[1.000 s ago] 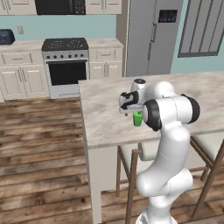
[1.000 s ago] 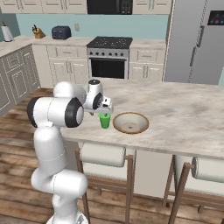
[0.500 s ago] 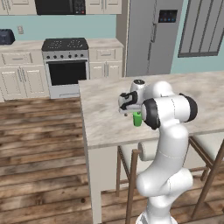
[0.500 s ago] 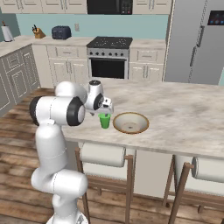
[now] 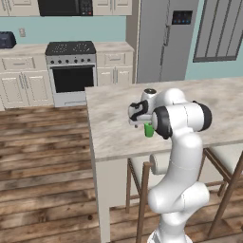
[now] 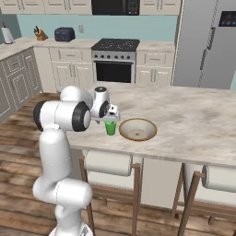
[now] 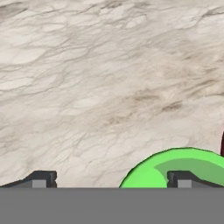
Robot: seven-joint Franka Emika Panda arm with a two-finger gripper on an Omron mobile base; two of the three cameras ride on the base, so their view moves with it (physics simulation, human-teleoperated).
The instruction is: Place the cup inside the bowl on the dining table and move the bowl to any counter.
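The small green cup [image 6: 110, 127] stands upright on the dining table [image 6: 193, 120], just left of the wide tan-rimmed bowl [image 6: 138, 129], which holds nothing. My gripper [image 6: 109, 118] hangs directly over the cup, open, with the cup's left rim between its fingers. In the left base view the cup [image 5: 149, 129] peeks out beside my forearm, below the gripper [image 5: 138, 116]. In the hand view the cup's rim [image 7: 175, 168] lies at the lower right, under the right fingertip [image 7: 181, 179]. The gripper [image 7: 111, 180] is centred a little to the cup's left, and the left fingertip [image 7: 41, 179] is over bare stone.
Wooden stools [image 6: 108, 163] stand against the table's near side. Beyond the table are the stove [image 6: 115, 60], the grey fridge [image 6: 205, 41] and cream cabinets with stone counters [image 6: 27, 46]. Bare tabletop [image 5: 111, 137] stretches left of the cup.
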